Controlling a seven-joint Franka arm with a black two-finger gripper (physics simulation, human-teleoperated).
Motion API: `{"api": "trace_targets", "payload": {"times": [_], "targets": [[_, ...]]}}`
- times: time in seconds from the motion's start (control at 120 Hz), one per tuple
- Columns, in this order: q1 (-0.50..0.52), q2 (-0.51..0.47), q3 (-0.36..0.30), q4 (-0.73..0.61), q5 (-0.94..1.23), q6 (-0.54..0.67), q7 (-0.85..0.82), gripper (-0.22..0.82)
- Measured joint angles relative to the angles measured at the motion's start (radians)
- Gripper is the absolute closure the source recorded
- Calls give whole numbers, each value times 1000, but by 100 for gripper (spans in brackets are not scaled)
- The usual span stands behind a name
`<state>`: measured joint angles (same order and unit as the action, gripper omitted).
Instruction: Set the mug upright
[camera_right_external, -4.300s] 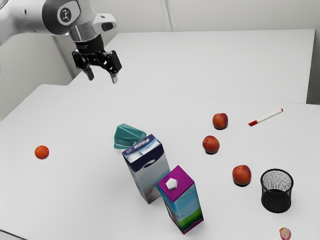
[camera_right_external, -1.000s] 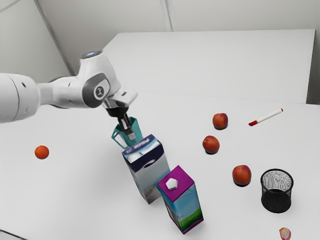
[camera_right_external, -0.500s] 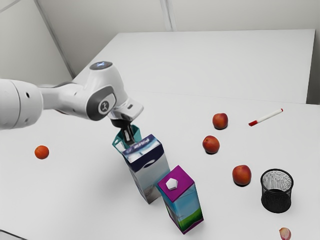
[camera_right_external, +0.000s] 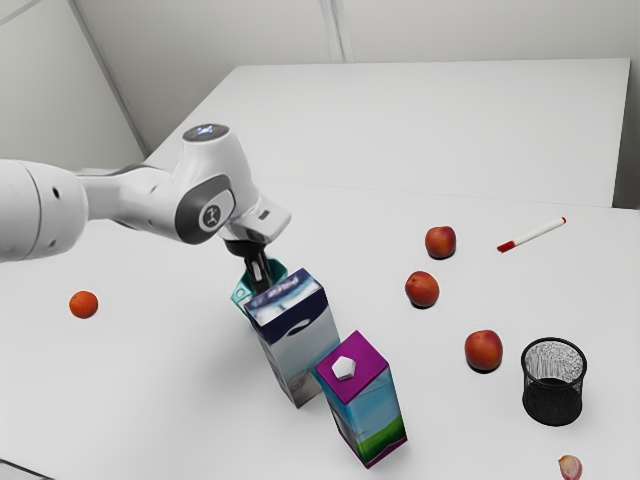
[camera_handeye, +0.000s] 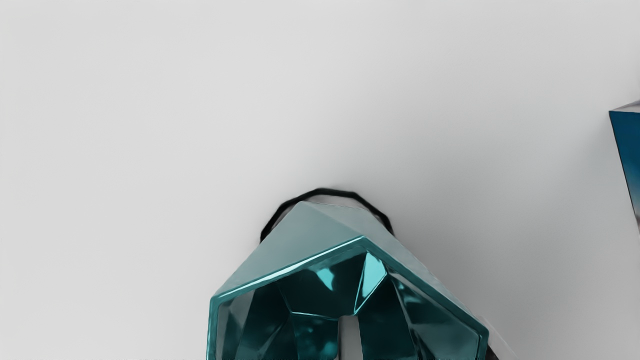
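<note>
Opening and grip of the end effector (camera_right_external: 261, 284) cannot be told; by sideways pull, the teal mug (camera_handeye: 295, 245) may be toppled against the navy-topped carton (camera_right_external: 300, 345).

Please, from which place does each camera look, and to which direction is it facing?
Exterior view: raised at the arm's side, facing down across the table toward the wall; the arm enters from the view's left, its pincer at the mug.
Wrist view: on the arm's hand, facing the table and into the mug's mouth; a grey piece of the pincer shows inside the mug.
Shared: table, mug, part of the pincer and, it seems, a carton, only its blue corner in the wrist view.
</note>
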<state>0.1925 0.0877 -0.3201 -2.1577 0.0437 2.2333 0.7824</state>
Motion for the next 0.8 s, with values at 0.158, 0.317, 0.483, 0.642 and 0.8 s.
{"api": "trace_targets", "payload": {"times": [0.158, 0.317, 0.483, 0.642, 0.8], "targets": [[3, -58, -18, -1, -1, -12, -6, 35], [-1, -134, -28, 12, -4, -51, -17, 24], [2, -151, -27, 76, -11, -143, -154, 11], [19, -142, -24, 228, -18, -264, -315, 5], [-63, -128, 62, 398, -22, -413, -441, 2]]}}
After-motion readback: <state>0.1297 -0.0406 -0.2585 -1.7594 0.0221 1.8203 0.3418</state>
